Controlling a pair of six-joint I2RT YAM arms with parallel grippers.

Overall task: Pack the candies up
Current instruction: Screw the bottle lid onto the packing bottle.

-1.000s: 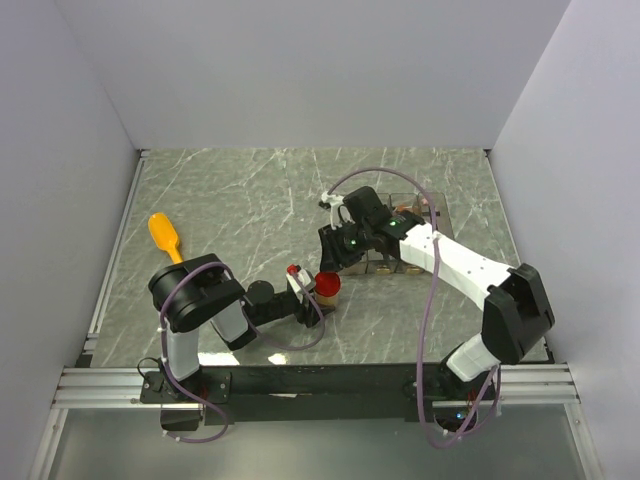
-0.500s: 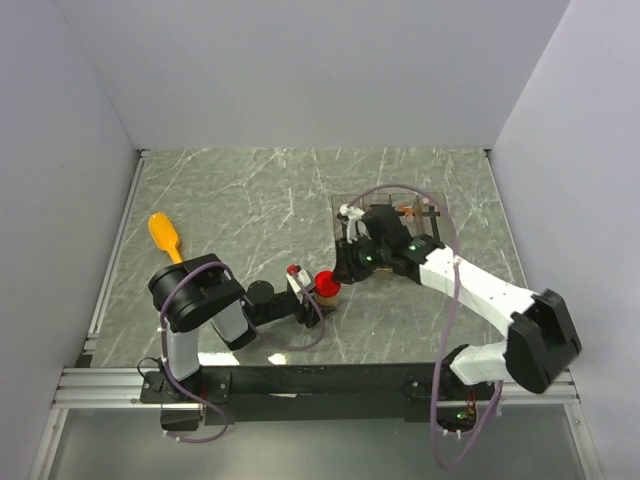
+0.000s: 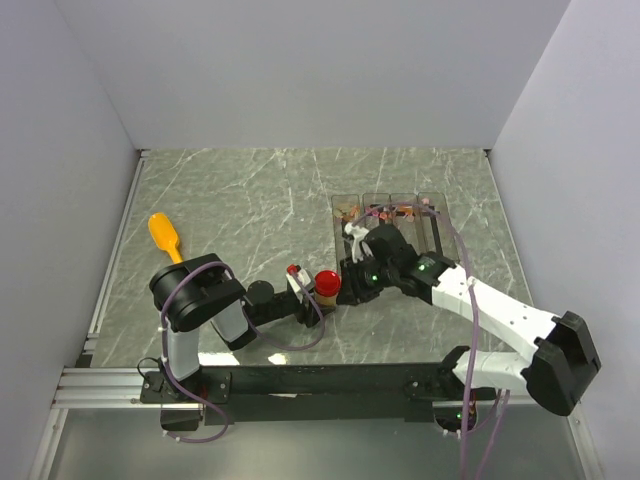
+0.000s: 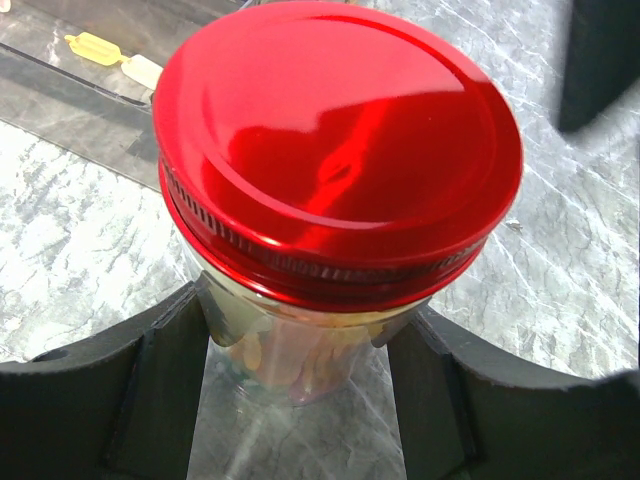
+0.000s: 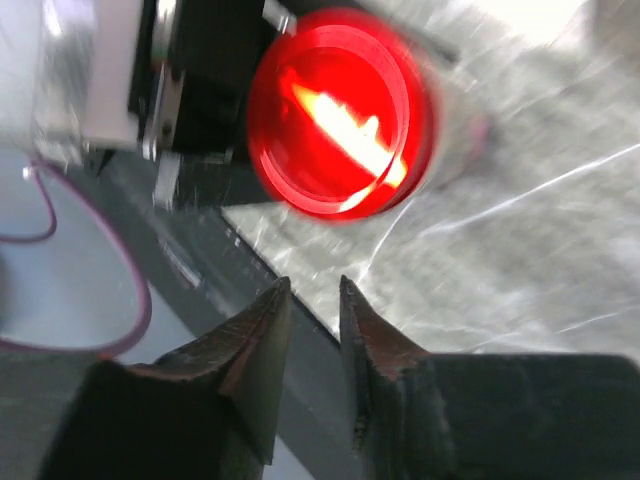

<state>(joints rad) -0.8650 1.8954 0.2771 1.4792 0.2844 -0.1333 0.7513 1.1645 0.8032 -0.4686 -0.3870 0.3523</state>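
The jar [image 4: 300, 350] stands on the grey marbled table [image 3: 240, 200] close to its near edge, about midway along it. The left gripper [image 3: 312, 292] clamps it, with one black finger [image 4: 150, 380] against each side of the glass just under the thread. A red lid [image 4: 340, 150] sits flat on the jar's mouth and closes it wholly. Between the fingers some candies [image 4: 285, 362] show through the glass as yellow and pinkish shapes low in the jar; how full it is cannot be told. More candies lie in the clear tray [image 3: 400, 196], which sits toward the table's right edge, just beyond the jar. One yellow candy [image 4: 95, 47] shows in the part of the tray nearest the jar. The right gripper [image 5: 312, 290] hangs just beside the jar on its right, between jar and tray, and its black body covers the tray's near left corner in the top view. Its jaws stand at a narrow slit with nothing between them, and the tips are apart from the lid. Its wrist view is blurred, with the lid facing the camera and the left arm's black wrist right behind the jar. A purple cable [image 5: 147, 295] loops beside that wrist, toward the near edge. The yellow scoop [image 3: 165, 236] lies near the table's left edge, well apart from the jar and from both grippers.
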